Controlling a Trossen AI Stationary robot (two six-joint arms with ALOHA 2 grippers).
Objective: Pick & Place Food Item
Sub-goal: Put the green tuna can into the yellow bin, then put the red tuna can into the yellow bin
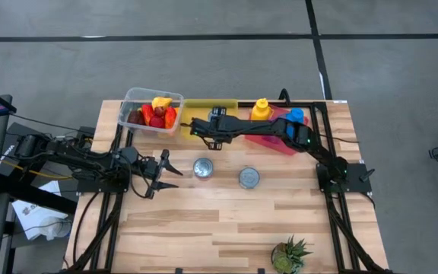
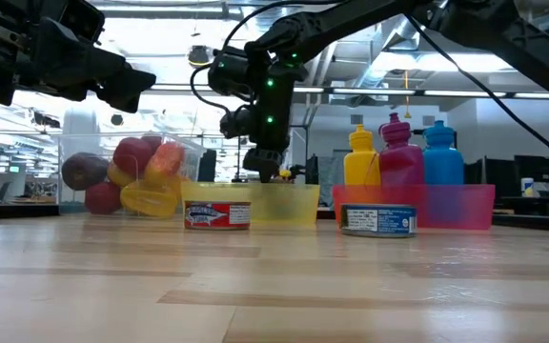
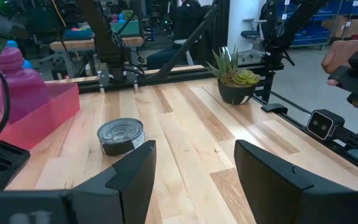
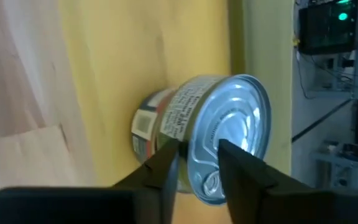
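Right tool opens around the rim of a can let go in the yellow bin; left tool idles open, empty.

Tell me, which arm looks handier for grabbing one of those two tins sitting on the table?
Probably the left: its open gripper hovers beside the nearer tin. The right gripper is busy over the yellow tray, fingers letting go of another can.
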